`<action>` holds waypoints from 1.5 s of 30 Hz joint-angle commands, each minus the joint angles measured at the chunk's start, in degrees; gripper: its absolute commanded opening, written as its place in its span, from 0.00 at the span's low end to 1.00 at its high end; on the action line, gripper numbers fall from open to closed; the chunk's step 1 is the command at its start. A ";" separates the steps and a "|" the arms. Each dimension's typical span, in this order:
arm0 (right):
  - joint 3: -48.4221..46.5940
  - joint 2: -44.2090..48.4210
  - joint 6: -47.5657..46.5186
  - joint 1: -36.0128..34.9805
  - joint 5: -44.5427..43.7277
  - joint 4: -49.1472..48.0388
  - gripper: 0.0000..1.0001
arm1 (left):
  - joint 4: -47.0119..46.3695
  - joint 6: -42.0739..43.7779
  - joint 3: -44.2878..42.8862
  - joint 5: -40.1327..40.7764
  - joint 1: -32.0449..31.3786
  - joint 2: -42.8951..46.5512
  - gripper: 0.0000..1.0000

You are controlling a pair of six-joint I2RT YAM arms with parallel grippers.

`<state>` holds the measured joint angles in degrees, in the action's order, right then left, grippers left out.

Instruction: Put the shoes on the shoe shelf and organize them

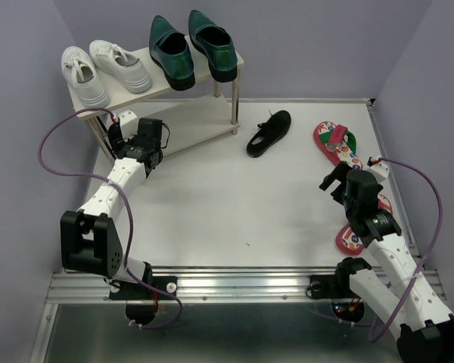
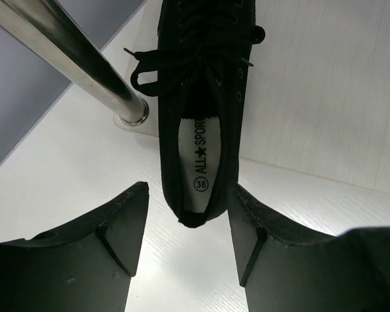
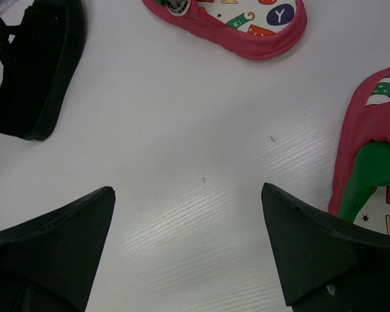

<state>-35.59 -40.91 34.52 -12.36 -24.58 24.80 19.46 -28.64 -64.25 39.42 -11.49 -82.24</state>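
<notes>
On the pale wooden shoe shelf [image 1: 157, 89], thin metal legs carry a top board with two glossy green loafers [image 1: 172, 51] and two white sneakers [image 1: 83, 76]. Our left gripper [image 2: 189, 195] stands partly open around the heel of one matte black lace-up shoe [image 2: 205, 97] on the lower board [image 2: 312, 97], gripping nothing. A second black shoe [image 1: 269, 132] and two red flip-flops [image 1: 337, 142] lie on the white table [image 1: 212, 204], where the right gripper [image 3: 188, 188] gapes wide, empty.

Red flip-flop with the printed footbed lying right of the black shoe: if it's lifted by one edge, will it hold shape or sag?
Probably holds its shape: the red flip-flop with the printed footbed looks like a thick foam slab. Likely light, so a nudge could slide it across the smooth white table. Lying flat, it seems unlikely to tip or roll.
</notes>
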 commanded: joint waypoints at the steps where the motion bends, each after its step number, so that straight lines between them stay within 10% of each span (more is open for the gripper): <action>1: 0.17 0.39 -0.16 0.14 -0.21 -2.82 1.00 | -0.57 -1.85 -0.26 3.47 0.24 0.24 0.61; 14: 0.26 0.92 -0.25 0.14 -0.30 -2.82 1.00 | -2.41 -4.23 -1.67 4.17 0.24 -6.97 0.53; 17: 0.26 0.91 -0.25 0.14 -0.29 -2.82 1.00 | -2.06 -4.14 -2.11 4.44 0.24 -7.67 0.42; 21: 0.26 1.00 -0.25 0.14 -0.38 -2.82 1.00 | -2.15 -1.78 -2.98 4.53 0.24 -7.68 0.00; 45: 0.61 1.53 -0.16 0.14 -0.65 -2.91 1.00 | -16.12 20.56 3.42 1.98 -0.47 2.00 0.00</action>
<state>-35.27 -40.71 34.52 -12.36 -24.60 24.77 8.19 -11.14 -62.37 39.97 -11.79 -81.25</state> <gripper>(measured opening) 0.998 0.022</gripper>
